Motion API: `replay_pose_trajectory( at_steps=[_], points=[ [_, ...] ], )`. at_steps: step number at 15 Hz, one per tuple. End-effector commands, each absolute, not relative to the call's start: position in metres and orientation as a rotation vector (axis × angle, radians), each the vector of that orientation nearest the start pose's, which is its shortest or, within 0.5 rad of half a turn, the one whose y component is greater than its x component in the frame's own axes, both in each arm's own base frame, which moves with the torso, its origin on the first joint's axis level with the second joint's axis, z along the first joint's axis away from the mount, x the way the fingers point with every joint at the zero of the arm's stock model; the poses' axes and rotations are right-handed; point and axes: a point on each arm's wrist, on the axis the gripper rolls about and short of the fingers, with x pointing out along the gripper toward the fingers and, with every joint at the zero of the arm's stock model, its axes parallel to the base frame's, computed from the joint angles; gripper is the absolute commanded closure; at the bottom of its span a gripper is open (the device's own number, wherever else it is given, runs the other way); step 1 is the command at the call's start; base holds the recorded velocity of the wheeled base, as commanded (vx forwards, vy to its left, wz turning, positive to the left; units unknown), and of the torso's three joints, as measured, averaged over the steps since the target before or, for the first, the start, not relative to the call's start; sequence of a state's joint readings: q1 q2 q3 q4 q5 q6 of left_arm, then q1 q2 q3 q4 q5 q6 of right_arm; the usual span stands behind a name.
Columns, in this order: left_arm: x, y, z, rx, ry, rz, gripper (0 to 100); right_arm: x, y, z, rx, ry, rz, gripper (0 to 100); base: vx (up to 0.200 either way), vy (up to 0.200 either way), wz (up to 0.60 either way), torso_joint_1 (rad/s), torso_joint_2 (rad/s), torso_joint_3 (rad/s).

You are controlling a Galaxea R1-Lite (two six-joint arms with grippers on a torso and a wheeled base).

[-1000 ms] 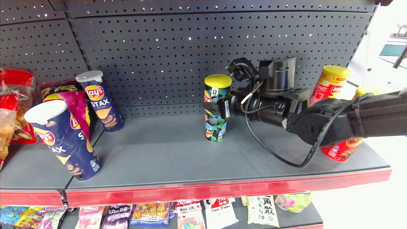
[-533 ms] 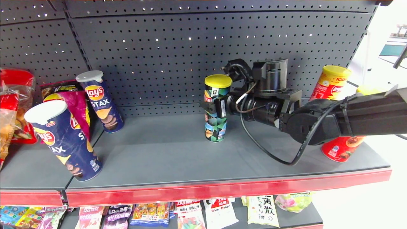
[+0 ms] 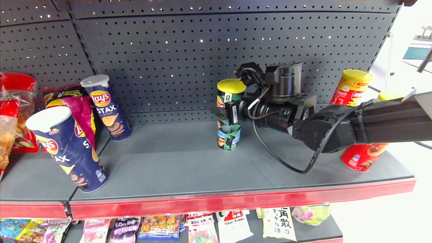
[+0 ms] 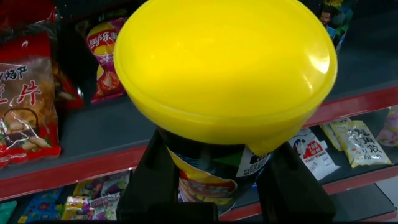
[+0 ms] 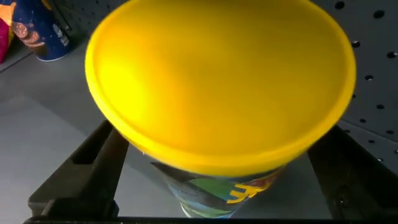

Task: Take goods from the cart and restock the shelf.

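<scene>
A can with a yellow lid and a geometric pattern stands upright on the grey shelf, near the pegboard back. My right gripper reaches in from the right at mid-height of the can, with one finger on each side. In the right wrist view the fingers stand wider than the can's body, with shelf showing in the gap, so the gripper is open. My left gripper is shut on another yellow-lidded can, in front of shelves of snack bags.
Two blue crisp cans lean at the shelf's left, beside snack bags. A red-and-yellow can and a red can stand behind my right arm. The shelf has a red front edge. Bags hang below.
My right gripper has shifted a little to the left, farther around the patterned can. The can has stayed in place on the shelf.
</scene>
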State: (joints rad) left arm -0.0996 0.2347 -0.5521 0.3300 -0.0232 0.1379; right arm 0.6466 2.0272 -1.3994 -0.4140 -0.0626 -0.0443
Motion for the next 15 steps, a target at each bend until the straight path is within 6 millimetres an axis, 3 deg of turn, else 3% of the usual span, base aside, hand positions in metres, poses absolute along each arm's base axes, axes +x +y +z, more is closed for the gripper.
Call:
replay_pose_trajectory(
  at_steps=[1,6,9,13,15],
  points=[
    [-0.047,0.004,0.195,0.138,0.004,-0.123,100,0.333,0.253,0.205,-0.119,0.194,0.59,100,0.0,0.0,0.0,0.0,0.0,0.0],
    [-0.047,0.004,0.195,0.138,0.001,-0.123,100,0.324,0.261,0.207,-0.093,0.199,0.617,100,0.0,0.0,0.0,0.0,0.0,0.0],
    [-0.048,0.004,0.195,0.138,-0.005,-0.121,100,0.314,0.257,0.225,-0.077,0.16,0.658,100,0.0,0.0,0.0,0.0,0.0,0.0],
    [-0.048,0.004,0.196,0.138,-0.004,-0.123,100,0.283,0.231,0.253,-0.077,0.107,0.847,100,0.0,0.0,0.0,0.0,0.0,0.0],
    [-0.047,0.004,0.196,0.138,-0.002,-0.123,100,0.284,0.215,0.251,-0.188,0.065,0.896,100,0.0,0.0,0.0,0.0,0.0,0.0]
  ],
)
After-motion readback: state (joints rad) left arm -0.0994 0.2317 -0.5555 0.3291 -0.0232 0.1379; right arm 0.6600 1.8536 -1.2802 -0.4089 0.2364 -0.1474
